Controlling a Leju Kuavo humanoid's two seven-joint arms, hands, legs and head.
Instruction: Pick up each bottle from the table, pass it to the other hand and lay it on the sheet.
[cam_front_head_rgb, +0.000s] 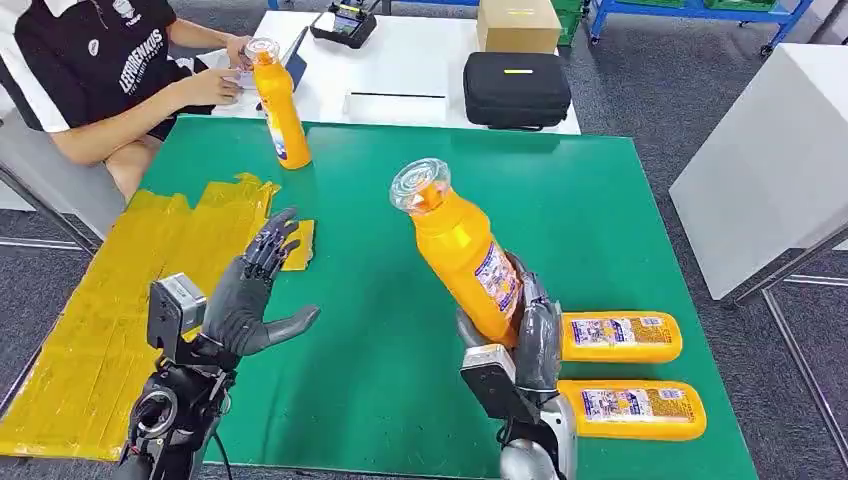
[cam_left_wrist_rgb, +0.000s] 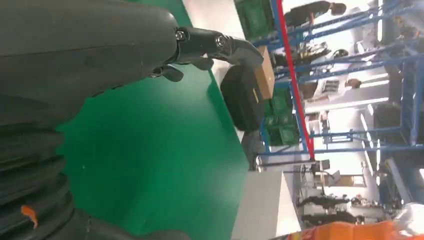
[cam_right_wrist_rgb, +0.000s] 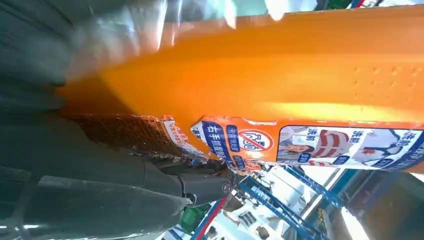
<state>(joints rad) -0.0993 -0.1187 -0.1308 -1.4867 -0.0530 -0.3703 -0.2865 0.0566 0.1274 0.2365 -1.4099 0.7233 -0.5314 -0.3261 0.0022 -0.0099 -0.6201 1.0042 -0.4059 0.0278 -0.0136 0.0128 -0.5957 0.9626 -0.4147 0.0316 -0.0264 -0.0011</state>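
Orange bottle, clear cap, tilted.

We see orange plastic bottles with clear caps and blue-printed labels, a green tabletop, and a crinkled yellow sheet.

lab/workshop | blue racks (green crates) | white tables

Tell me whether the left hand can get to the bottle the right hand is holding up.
Probably yes. The left hand is open over the green table, fingers spread, and nothing stands between it and the held bottle, which the right hand tilts toward it.
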